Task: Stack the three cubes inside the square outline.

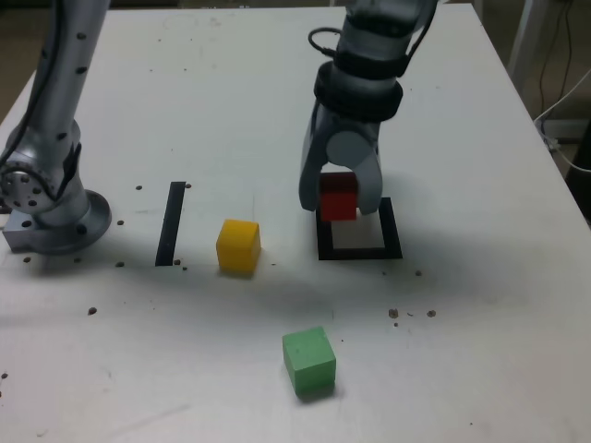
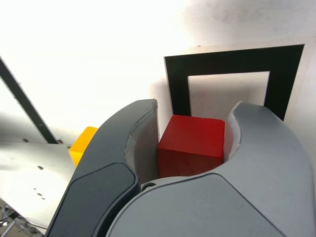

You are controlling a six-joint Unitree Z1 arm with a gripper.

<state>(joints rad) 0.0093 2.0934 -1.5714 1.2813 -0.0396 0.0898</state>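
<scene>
The red cube is clamped between the fingers of my gripper, which is shut on it. It hangs just above the far edge of the black square outline, whose white interior shows in front of it. The yellow cube rests on the table to the exterior view's left of the outline. Nearer the table's front edge lies the green cube, seen only in the exterior view.
A single straight black strip lies to the exterior view's left of the yellow cube. The arm's grey base stands at the far left. Small dark specks dot the white table.
</scene>
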